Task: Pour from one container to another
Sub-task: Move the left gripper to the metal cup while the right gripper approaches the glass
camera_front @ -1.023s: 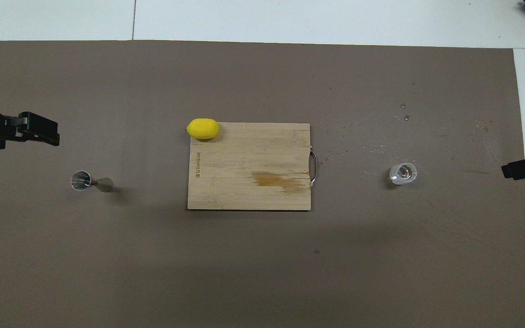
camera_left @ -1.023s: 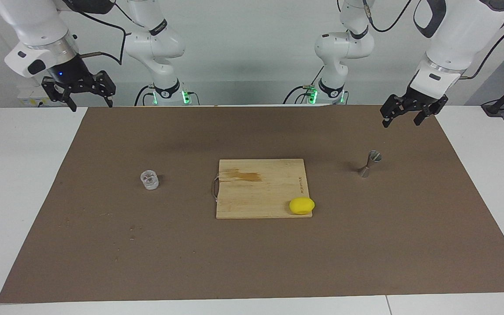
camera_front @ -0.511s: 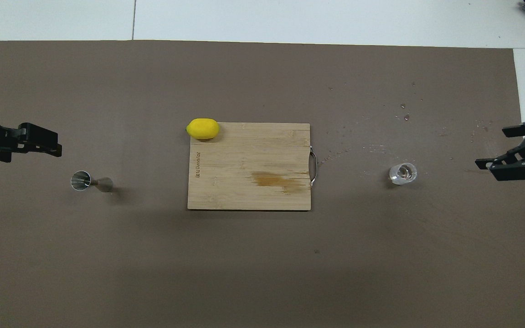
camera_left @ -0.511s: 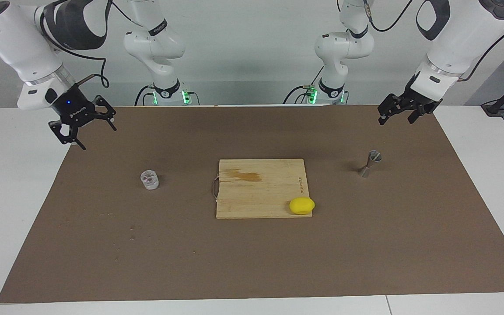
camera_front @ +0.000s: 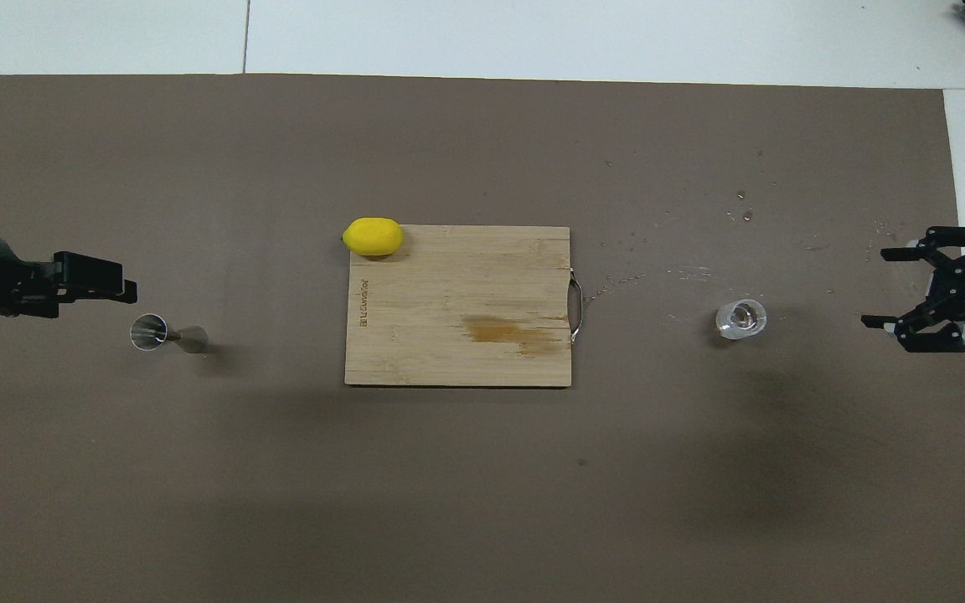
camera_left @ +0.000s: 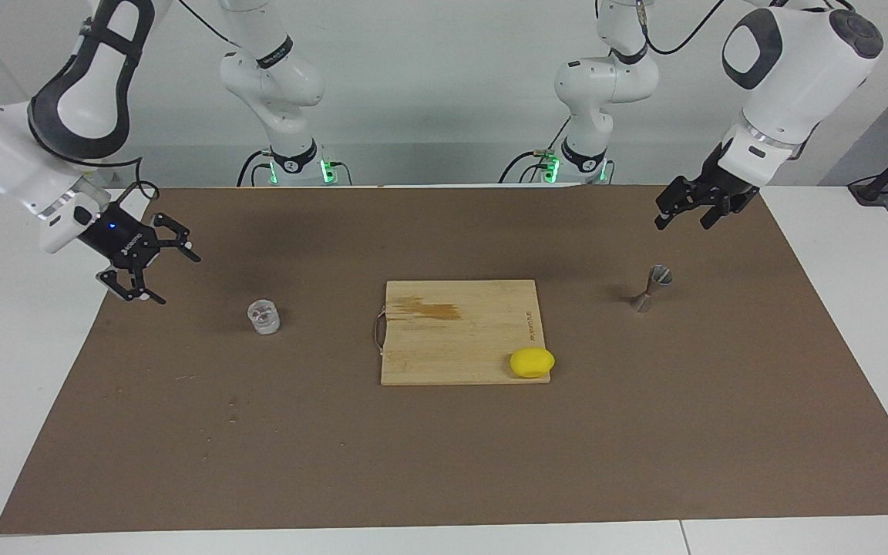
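Note:
A small clear glass cup [camera_left: 263,317] [camera_front: 740,318] with something pinkish inside stands on the brown mat toward the right arm's end. My right gripper [camera_left: 179,280] [camera_front: 874,286] hangs open and well above the table beside it, over the mat's edge, with a clear gap to the cup. The grey metal hourglass jigger [camera_left: 650,287] [camera_front: 166,334] stands upright toward the left arm's end. Over the mat close to the jigger, my left gripper [camera_left: 679,226] [camera_front: 126,291] is raised and open, touching nothing.
A wooden cutting board [camera_left: 459,339] [camera_front: 457,335] with a metal handle and a dark stain lies mid-table between cup and jigger. A yellow lemon [camera_left: 532,362] [camera_front: 374,236] sits on the board's corner farthest from the robots. Droplets speckle the mat near the cup.
My right gripper has swung down from high over the table's end to a spot still well above the table, beside the glass cup. The left gripper has edged slightly toward the jigger. Both stayed open.

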Controlling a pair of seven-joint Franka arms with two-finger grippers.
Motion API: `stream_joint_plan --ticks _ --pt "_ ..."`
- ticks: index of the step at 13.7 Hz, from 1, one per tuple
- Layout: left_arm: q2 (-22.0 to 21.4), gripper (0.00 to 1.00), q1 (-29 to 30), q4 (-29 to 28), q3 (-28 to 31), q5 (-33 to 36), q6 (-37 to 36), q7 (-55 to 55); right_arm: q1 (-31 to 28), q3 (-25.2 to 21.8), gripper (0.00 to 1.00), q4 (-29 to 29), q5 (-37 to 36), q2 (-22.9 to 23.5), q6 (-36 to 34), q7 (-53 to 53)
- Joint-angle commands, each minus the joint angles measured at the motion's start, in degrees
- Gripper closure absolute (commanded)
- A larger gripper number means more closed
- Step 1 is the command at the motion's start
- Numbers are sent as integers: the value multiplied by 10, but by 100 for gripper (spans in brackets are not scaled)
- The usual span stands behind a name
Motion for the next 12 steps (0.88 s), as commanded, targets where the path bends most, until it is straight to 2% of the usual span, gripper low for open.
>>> stream_joint_plan --ticks 1,3,5,7,12 --pt "-15 0 44 -31 -1 -80 13 99 -22 6 0 -19 68 26 4 -109" --pt "-9 0 79 -44 -1 -132 9 235 -32 6 0 -41 100 43 5 -174" --pt "5 0 98 -48 -1 -143 -3 364 -40 6 0 -62 139 58 -9 -210" --pt "19 0 127 -44 -1 -188 -33 475 -65 6 0 -59 200 127 -38 -307" --pt "66 0 174 -44 -1 -293 -57 760 -64 7 0 -63 219 140 -45 -346"
